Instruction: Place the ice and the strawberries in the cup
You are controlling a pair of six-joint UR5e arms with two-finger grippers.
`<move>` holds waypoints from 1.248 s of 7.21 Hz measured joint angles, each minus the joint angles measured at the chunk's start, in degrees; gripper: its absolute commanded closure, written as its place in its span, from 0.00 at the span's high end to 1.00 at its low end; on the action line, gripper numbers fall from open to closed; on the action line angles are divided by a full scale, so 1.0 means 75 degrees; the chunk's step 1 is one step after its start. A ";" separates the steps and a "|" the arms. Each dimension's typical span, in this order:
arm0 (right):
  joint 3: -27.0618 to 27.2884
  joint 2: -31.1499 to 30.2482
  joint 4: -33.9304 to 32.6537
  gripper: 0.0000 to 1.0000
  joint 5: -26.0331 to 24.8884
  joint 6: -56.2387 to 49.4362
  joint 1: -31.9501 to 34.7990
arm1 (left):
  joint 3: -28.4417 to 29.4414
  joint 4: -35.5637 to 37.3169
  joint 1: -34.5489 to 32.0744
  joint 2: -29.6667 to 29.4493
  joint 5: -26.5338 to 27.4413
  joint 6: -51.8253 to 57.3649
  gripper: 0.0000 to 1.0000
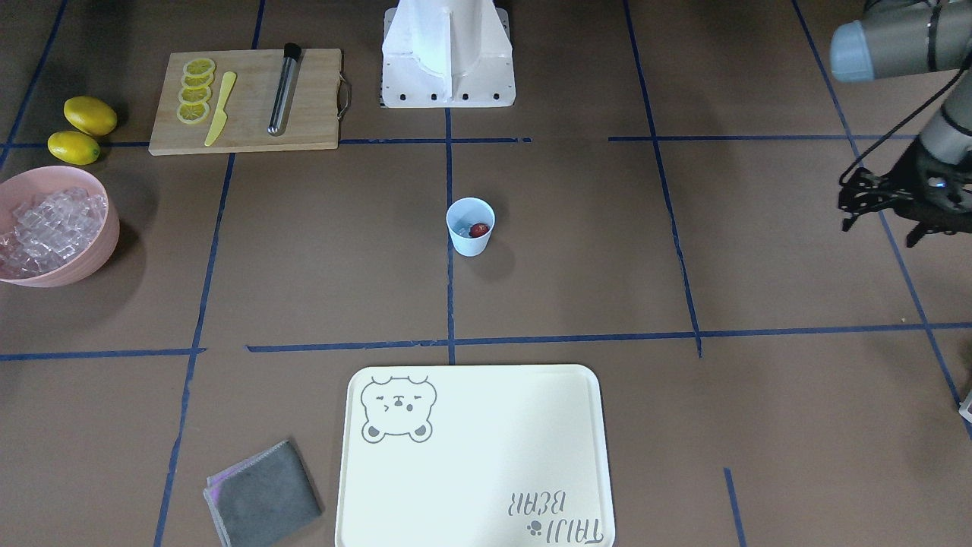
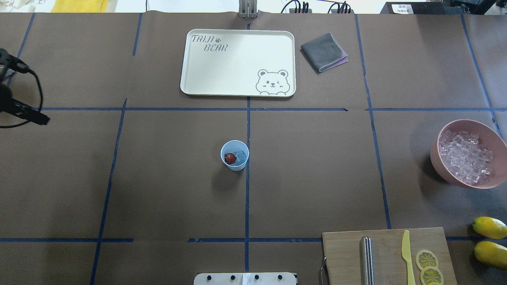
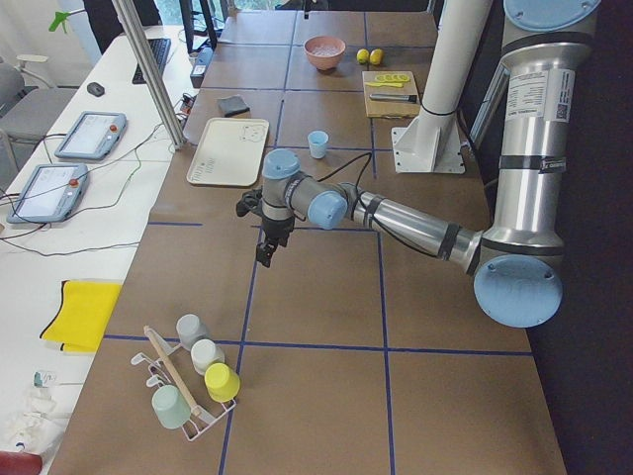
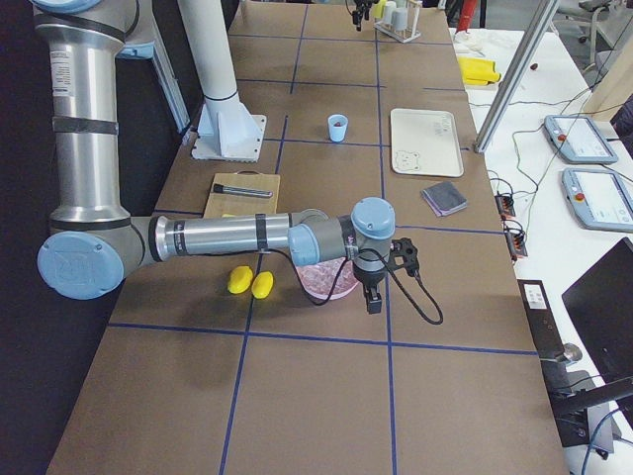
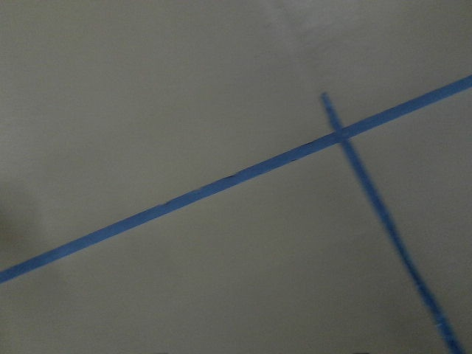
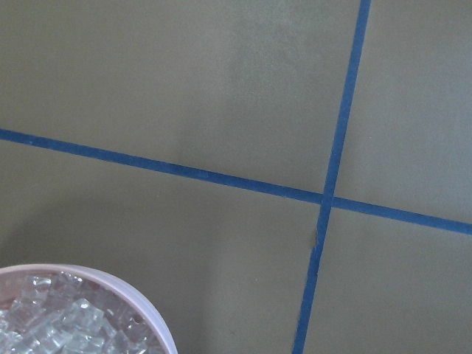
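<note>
The pale-blue cup [image 1: 470, 226] [image 2: 235, 155] stands upright at the table's centre on a blue tape line. Inside it lie a dark-red strawberry [image 1: 479, 229] [image 2: 230, 158] and a clear ice cube [image 2: 240, 155]. My left gripper [image 1: 881, 226] [image 2: 36, 95] hovers far out at the table's left end, well away from the cup, its black fingers apart and holding nothing. My right gripper [image 4: 374, 297] hangs above the table beside the pink bowl [image 4: 326, 282]; it is open.
The pink bowl [image 2: 440, 158] [image 6: 140, 310] full of ice cubes [image 2: 467, 156] sits at the robot's right. Close to it are two lemons [image 2: 489, 239] and a cutting board [image 2: 344, 253] with lemon slices, a yellow knife and a metal tube. A cream tray [image 2: 237, 91] and grey cloth [image 2: 324, 52] lie on the far side.
</note>
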 measured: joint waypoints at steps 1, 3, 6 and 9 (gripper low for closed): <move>-0.0110 -0.0002 -0.0001 1.00 0.0005 -0.0113 0.0014 | 0.0014 0.1093 -0.0897 -0.0023 -0.0281 0.1082 0.95; -0.0334 0.0003 -0.0005 1.00 0.0047 -0.0322 0.0020 | 0.0076 0.2697 -0.2013 0.0114 -0.1501 0.1898 0.99; -0.0519 0.0127 -0.0088 1.00 0.0181 -0.0388 0.0119 | 0.0121 0.3217 -0.2334 0.0612 -0.2286 0.2443 1.00; -0.0116 0.0206 -0.1131 1.00 0.0430 -0.0989 0.0411 | 0.0160 0.3196 -0.2346 0.0891 -0.2324 0.2422 1.00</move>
